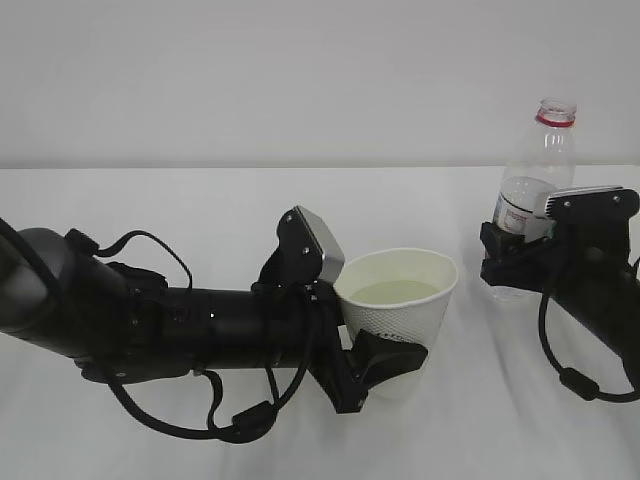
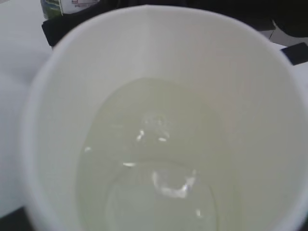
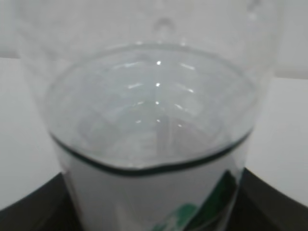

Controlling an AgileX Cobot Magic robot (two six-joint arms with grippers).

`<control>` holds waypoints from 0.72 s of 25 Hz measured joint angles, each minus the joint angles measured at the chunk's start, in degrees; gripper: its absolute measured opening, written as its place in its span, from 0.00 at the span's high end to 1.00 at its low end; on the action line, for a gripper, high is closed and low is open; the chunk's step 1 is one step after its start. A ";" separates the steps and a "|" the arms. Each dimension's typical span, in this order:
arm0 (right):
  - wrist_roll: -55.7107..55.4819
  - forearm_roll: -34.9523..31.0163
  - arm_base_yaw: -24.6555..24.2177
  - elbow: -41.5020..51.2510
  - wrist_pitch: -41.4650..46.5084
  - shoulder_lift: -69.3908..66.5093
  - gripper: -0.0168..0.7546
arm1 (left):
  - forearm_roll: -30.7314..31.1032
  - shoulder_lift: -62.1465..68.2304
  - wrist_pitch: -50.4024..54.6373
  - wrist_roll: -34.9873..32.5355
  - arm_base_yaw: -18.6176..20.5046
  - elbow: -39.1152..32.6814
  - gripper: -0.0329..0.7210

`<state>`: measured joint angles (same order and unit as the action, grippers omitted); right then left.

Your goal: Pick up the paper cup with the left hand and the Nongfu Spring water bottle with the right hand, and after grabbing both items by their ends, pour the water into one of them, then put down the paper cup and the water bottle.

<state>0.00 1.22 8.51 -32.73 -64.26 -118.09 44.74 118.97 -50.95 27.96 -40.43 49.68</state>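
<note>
The white paper cup (image 1: 400, 300) stands upright in the middle, and my left gripper (image 1: 392, 352) is shut on its lower half from the left. Water (image 2: 159, 159) lies as a pale pool inside the cup (image 2: 269, 96), which fills the left wrist view. At the right the clear, uncapped Nongfu Spring water bottle (image 1: 537, 165) is upright with its red neck ring on top. My right gripper (image 1: 515, 258) is shut on its lower body at the label. The bottle (image 3: 154, 96) fills the right wrist view, with water in its lower part. I cannot tell whether either base touches the table.
A white table (image 1: 150, 210) runs under both arms to a pale wall behind. The left arm's bulky black body and looping cables (image 1: 160, 330) lie low across the front left. A gap of bare table separates cup and bottle.
</note>
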 joint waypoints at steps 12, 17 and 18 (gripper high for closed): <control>0.00 -0.11 0.00 -0.18 -0.79 -0.49 0.30 | -0.03 0.00 0.00 0.00 0.00 0.00 0.30; 0.00 -0.11 0.00 -0.18 -0.79 -0.51 0.22 | -0.03 0.00 0.00 0.00 0.00 0.00 0.30; 0.00 -0.11 0.00 -0.18 -0.79 -0.61 0.22 | -0.03 0.00 0.00 0.00 0.00 0.00 0.30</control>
<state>0.00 1.11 8.51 -32.91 -65.05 -118.70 44.72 118.97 -50.95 27.96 -40.43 49.68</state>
